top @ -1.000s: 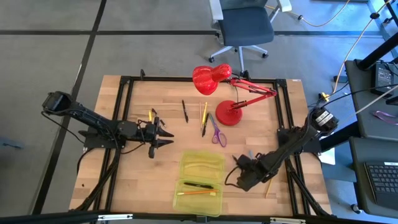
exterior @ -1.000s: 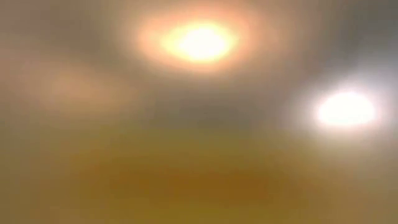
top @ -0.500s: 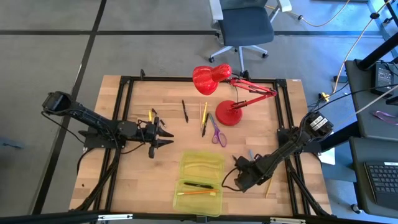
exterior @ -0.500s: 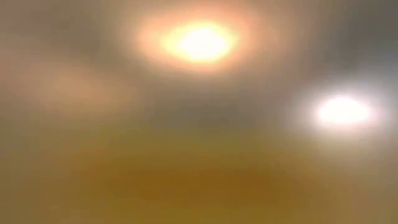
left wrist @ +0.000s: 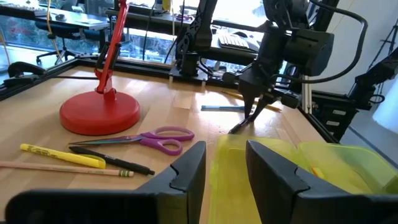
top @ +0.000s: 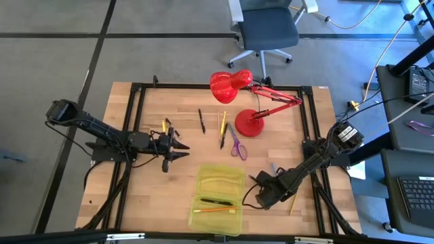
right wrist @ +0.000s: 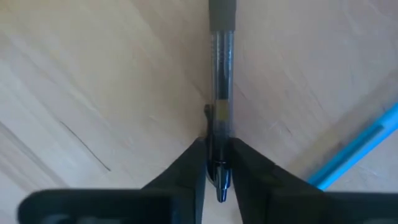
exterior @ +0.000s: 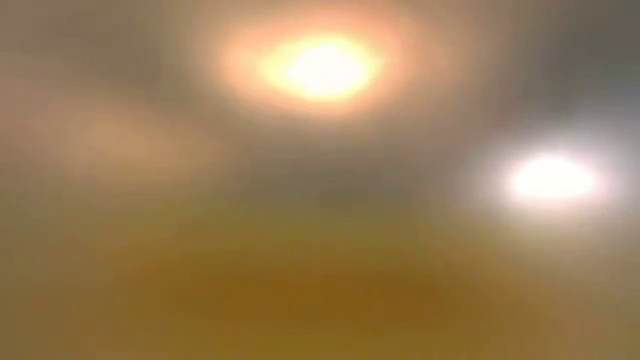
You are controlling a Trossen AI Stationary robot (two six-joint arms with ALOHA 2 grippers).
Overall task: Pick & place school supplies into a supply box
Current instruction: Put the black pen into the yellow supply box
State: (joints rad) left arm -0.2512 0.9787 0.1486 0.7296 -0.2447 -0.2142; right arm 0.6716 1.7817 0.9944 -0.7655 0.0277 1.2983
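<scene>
Right gripper has crept a bit left since earlier, clamped on a clear-barrelled pen beside the translucent box. Left gripper hasn't moved, fingers apart.

Right tool pinched closed, angled down; left tool parted, level.

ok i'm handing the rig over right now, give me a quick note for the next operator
Right gripper: shut on a clear-barrelled pen, low over the table just right of the supply box.
Left gripper: open, empty, waiting at table left.
Done: a black pen and an orange pencil lie in the box.
Left: the held pen, a blue pen beside it, plus scissors and pens and pencils near the red lamp.
</scene>
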